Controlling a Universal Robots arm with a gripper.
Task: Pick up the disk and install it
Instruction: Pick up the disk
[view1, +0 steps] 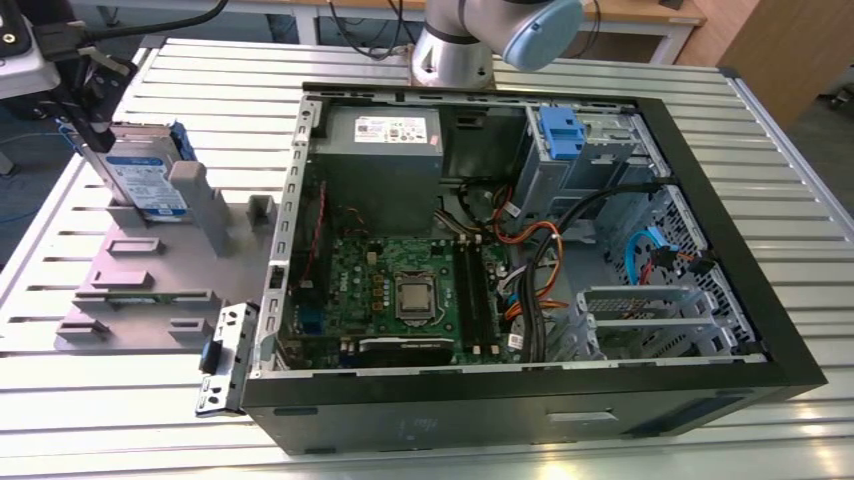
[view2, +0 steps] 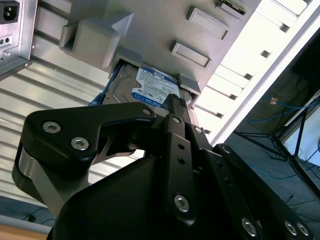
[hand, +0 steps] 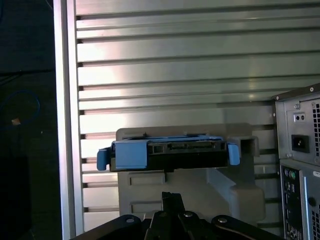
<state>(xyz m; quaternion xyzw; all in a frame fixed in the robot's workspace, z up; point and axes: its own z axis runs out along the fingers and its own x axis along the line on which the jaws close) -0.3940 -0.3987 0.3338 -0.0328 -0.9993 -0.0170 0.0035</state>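
The disk (view1: 140, 175) stands on edge in a grey holder (view1: 147, 290) on the slatted table, at the exterior view's left, outside the computer case. It is a silver drive with a white-and-blue label and a blue carrier frame. My gripper (view1: 83, 110) hangs just beside the disk's upper end, on the side away from the case. The first wrist view looks along the disk's edge (hand: 167, 152) with its blue frame, the gripper (hand: 170, 197) a short way from it. In the second wrist view the gripper (view2: 172, 102) reaches up to the disk's label (view2: 150, 87).
The open computer case (view1: 747, 260) lies at the exterior view's right, with a grey power-supply box (view1: 380, 140), a motherboard (view1: 400, 285), loose cables and a drive bay with a blue clip (view1: 561, 135). The arm's base (view1: 454, 50) stands behind the case. The table edge (hand: 65, 125) is close.
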